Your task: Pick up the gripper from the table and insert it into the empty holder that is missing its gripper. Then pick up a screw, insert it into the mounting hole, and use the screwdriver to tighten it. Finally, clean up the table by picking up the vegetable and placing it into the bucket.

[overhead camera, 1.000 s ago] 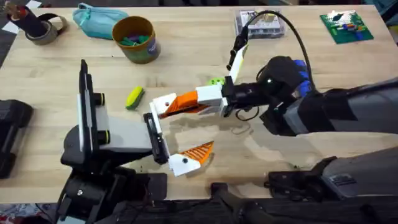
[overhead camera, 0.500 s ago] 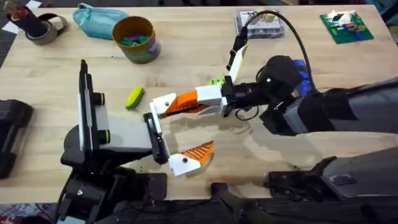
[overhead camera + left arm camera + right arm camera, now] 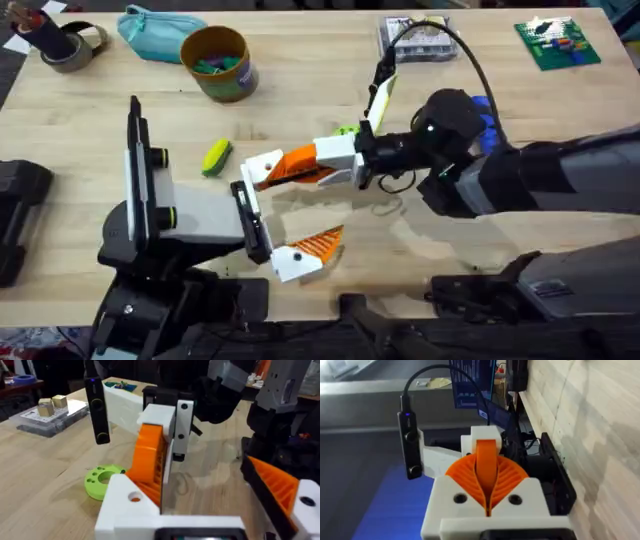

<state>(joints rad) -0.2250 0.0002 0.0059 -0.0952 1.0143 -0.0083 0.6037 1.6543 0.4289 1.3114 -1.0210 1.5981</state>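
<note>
Near the front edge of the worktop [image 3: 470, 120], the left gripper [image 3: 287, 212] stands wide open with nothing in it, its striped wedge [image 3: 322, 241] on the nearer side. The empty holder [image 3: 262, 165] is its farther bracket. The right gripper [image 3: 285, 170] is clamped on the orange wedge [image 3: 487, 456], which looks to be touching that holder. The wedge's long axis runs across the worktop, tip toward the right edge. I'd say the seating push goes straight leftward along it

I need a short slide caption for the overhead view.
Right gripper seats the orange gripper into the holder.
</note>
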